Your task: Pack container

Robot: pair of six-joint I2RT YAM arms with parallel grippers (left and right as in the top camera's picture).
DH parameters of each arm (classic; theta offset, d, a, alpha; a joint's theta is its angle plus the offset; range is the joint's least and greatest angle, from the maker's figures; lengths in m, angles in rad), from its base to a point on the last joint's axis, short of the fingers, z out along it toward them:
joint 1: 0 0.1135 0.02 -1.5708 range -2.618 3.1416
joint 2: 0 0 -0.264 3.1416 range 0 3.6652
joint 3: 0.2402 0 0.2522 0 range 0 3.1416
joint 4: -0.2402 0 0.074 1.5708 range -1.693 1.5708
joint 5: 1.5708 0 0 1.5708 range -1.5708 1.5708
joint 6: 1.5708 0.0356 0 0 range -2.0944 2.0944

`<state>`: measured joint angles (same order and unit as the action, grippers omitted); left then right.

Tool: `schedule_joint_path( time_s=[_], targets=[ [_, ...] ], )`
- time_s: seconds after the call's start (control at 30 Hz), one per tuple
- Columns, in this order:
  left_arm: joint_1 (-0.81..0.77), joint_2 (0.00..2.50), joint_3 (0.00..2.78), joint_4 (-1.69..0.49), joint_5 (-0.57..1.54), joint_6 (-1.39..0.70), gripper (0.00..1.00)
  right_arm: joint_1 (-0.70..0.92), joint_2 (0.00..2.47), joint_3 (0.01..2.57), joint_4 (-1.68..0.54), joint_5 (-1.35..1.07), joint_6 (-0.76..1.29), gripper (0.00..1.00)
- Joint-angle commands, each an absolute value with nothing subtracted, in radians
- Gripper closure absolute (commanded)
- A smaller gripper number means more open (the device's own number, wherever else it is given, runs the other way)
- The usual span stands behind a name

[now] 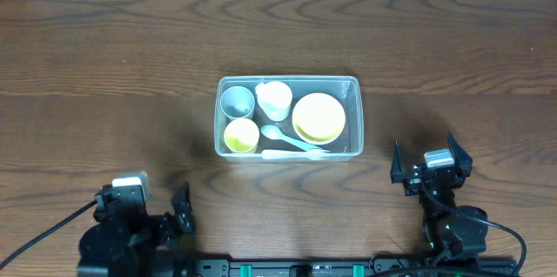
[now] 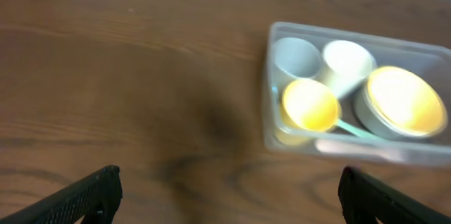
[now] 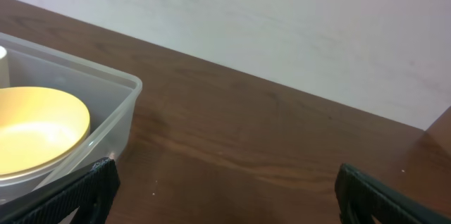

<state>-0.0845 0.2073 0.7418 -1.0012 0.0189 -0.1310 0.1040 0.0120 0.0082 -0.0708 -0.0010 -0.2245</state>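
Note:
The clear plastic container (image 1: 354,113) sits in the middle of the wooden table. Inside it are a grey cup (image 1: 236,101), a white cup (image 1: 275,97), a small yellow bowl (image 1: 241,136), a larger yellow bowl (image 1: 318,117) and a pale blue spoon (image 1: 287,138). The container also shows in the left wrist view (image 2: 272,122) and in the right wrist view (image 3: 120,122). My left gripper (image 1: 161,207) is open and empty near the front left edge. My right gripper (image 1: 431,165) is open and empty, to the right of the container.
The brown wooden table (image 1: 104,68) stretches all around the container. A pale wall (image 3: 282,20) rises behind the table's far edge in the right wrist view.

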Motion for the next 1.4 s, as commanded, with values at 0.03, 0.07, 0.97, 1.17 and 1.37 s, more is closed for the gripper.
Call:
schedule_joint_path(
  time_s=[0.03,0.07,0.97,1.17,1.37],
  targets=[
    [-0.047,0.144,0.581,-0.871,-0.014,-0.125,0.02,0.104,0.006,0.006,-0.075,-0.005,-0.236,0.01],
    [-0.044,0.130,0.540,-0.825,-0.021,-0.125,0.02,0.104,0.006,0.006,-0.075,-0.005,-0.236,0.01],
    [-0.023,0.002,0.004,-0.070,-0.044,-0.088,0.02,0.104,0.006,0.006,-0.075,-0.005,-0.236,0.01],
    [-0.023,0.004,0.004,-0.070,-0.044,-0.087,0.02,0.104,0.006,0.006,-0.075,-0.005,-0.236,0.01],
    [-0.023,0.005,0.004,-0.070,-0.045,-0.087,0.02,0.104,0.006,0.006,-0.075,-0.005,-0.236,0.01]
  ],
)
